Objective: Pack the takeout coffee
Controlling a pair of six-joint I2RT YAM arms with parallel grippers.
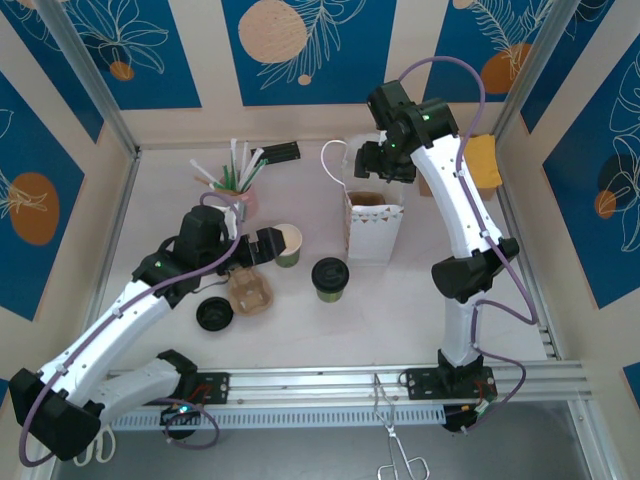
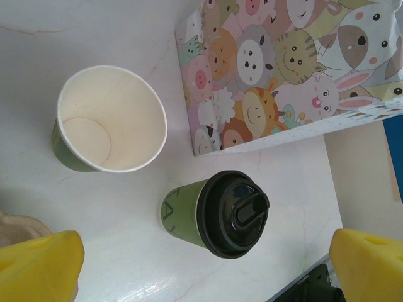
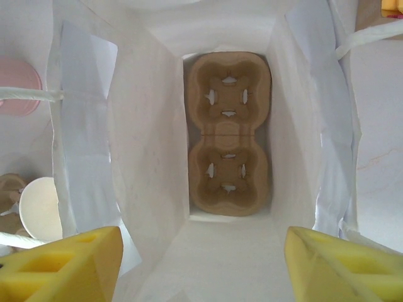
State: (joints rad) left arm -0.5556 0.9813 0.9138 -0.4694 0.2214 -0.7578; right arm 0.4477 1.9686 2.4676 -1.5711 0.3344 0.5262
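Note:
A white paper bag with cartoon animals on its side stands open at the table's middle. A brown cardboard cup carrier lies flat on the bag's bottom. My right gripper hovers over the bag's mouth, open, nothing between its yellow pads. A green coffee cup with a black lid stands left of the bag in front. An open, empty green cup stands beside it. My left gripper is open wide above the two cups, holding nothing.
A second cardboard carrier and a loose black lid lie under the left arm. A pink cup of straws stands at the back left. Metal tongs rest at the near rail. An orange object sits by the right wall.

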